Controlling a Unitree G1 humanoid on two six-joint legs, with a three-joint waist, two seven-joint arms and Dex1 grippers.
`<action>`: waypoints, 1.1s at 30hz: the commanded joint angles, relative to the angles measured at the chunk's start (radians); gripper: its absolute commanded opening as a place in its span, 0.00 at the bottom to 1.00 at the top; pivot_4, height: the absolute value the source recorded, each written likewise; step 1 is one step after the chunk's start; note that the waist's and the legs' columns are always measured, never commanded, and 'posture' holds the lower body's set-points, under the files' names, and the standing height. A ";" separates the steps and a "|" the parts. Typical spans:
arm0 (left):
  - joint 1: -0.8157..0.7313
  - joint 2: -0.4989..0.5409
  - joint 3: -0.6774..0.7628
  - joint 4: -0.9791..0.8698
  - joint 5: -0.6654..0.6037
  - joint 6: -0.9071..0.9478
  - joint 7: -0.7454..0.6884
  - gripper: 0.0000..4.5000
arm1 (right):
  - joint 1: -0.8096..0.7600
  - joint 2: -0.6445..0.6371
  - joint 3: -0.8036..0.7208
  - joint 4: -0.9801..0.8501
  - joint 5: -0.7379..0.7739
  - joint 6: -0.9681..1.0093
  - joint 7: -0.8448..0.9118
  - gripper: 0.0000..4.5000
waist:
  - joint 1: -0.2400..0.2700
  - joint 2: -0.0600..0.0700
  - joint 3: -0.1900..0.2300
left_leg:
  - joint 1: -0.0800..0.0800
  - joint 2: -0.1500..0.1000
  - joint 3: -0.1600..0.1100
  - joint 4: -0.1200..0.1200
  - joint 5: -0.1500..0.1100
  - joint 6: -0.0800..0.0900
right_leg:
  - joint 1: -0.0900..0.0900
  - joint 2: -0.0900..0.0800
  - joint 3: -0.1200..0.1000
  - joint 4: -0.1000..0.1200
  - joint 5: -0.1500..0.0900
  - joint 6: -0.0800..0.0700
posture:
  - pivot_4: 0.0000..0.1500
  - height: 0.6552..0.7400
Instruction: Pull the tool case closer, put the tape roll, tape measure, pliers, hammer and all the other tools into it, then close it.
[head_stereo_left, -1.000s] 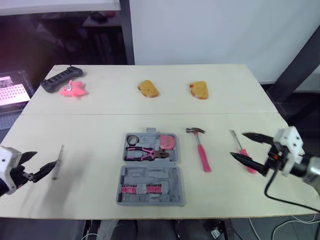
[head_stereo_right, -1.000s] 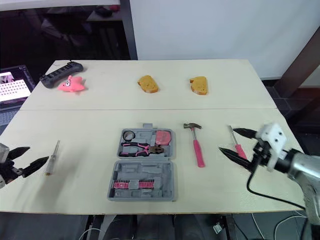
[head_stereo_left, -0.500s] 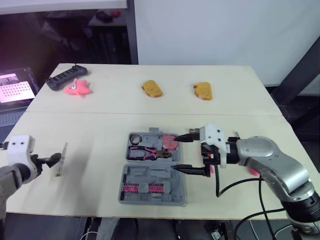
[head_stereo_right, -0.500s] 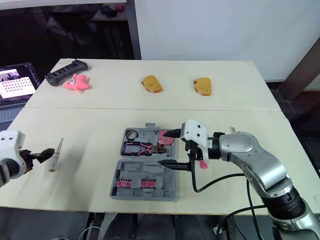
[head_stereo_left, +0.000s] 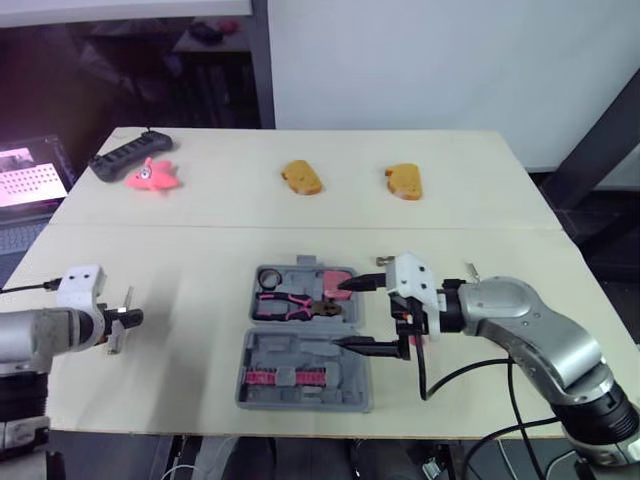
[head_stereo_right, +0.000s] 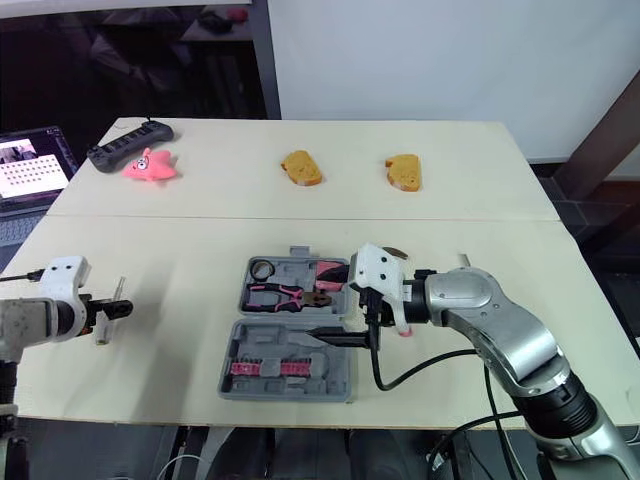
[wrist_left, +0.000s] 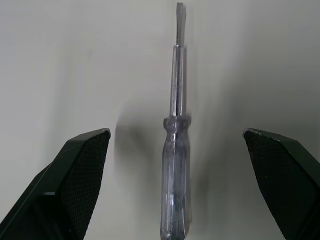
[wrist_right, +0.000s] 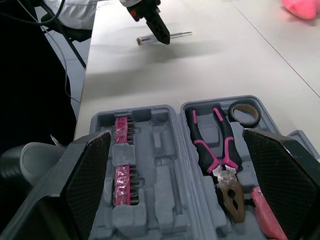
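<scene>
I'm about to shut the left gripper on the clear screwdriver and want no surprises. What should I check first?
1. Left gripper open: ok, fingers wide apart.
2. Screwdriver centred between them: ok, it lies flat on the table, in line with the fingers.
3. Fingers low enough to catch the handle: cannot tell.
4. Case open to receive it: ok.
5. Way into the case free: not ok, the right gripper is open at its right side.

Right hand (head_stereo_right: 316, 299) spread wide over tool case (head_stereo_right: 290, 372); left hand (head_stereo_right: 112, 310) at screwdriver (head_stereo_right: 101, 336).
</scene>
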 joint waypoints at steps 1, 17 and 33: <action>-0.027 0.003 -0.034 0.044 0.029 -0.013 -0.012 1.00 | -0.013 0.009 -0.013 -0.042 0.010 0.000 -0.009 0.99 | 0.002 0.000 0.000 | 0.000 0.000 0.000 0.000 0.000 0.000 | 0.000 0.000 0.000 0.000 0.000 0.000 | 1.00 1.00; -0.065 -0.036 -0.063 0.144 0.061 -0.070 -0.060 0.46 | -0.011 0.009 -0.012 -0.048 0.001 0.003 -0.028 1.00 | 0.004 0.004 -0.002 | 0.001 0.000 0.000 0.000 0.000 0.000 | 0.002 0.000 0.000 0.001 0.000 0.000 | 1.00 1.00; -0.060 -0.052 -0.072 0.089 0.101 -0.093 -0.060 0.00 | -0.012 0.004 -0.006 -0.041 -0.014 0.013 -0.030 1.00 | 0.004 0.005 -0.003 | 0.001 0.000 0.000 0.001 0.000 -0.001 | 0.002 0.000 0.000 0.001 0.000 0.000 | 1.00 1.00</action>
